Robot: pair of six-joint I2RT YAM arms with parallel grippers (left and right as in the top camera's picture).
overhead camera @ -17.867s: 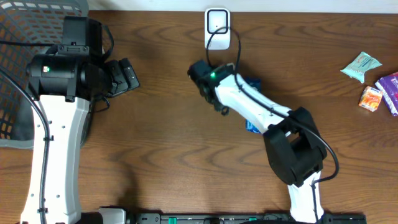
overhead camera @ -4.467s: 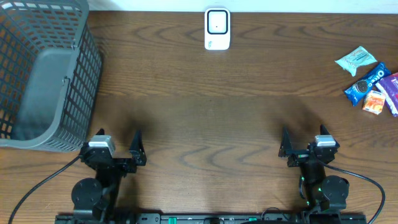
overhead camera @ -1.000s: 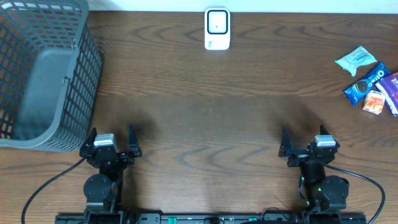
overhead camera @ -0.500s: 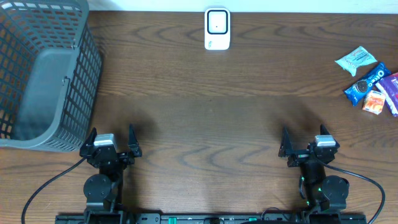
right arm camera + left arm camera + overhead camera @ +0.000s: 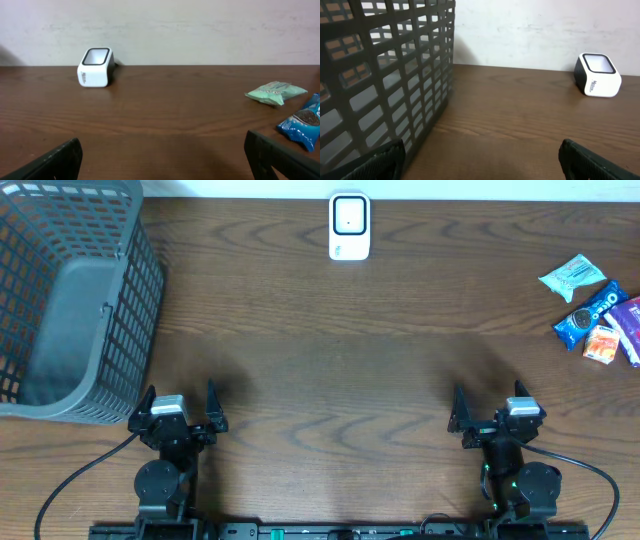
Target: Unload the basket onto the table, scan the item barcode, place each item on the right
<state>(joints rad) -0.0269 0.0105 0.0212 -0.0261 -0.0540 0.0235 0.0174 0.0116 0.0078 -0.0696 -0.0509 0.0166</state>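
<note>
At the near edge of the table (image 5: 330, 350), both arms sit folded low, one toward each corner. The left gripper (image 5: 180, 394) has its jaws spread wide with nothing between them, and the right gripper (image 5: 488, 405) stands just as wide and just as empty. Both point toward the far wall.

The white scanner (image 5: 349, 225) stands at the middle of the far edge, its dark window facing up, well apart from both grippers. The snacks lie in a small cluster at the far right of the table. A pale green packet (image 5: 574, 275) is farthest back, with a blue cookie packet (image 5: 590, 311) just beside it, a small orange packet (image 5: 601, 343) nearer, and a purple packet (image 5: 630, 325) at the very edge. A grey mesh basket (image 5: 140, 300) fills the far left corner, just ahead of the left gripper.
</note>
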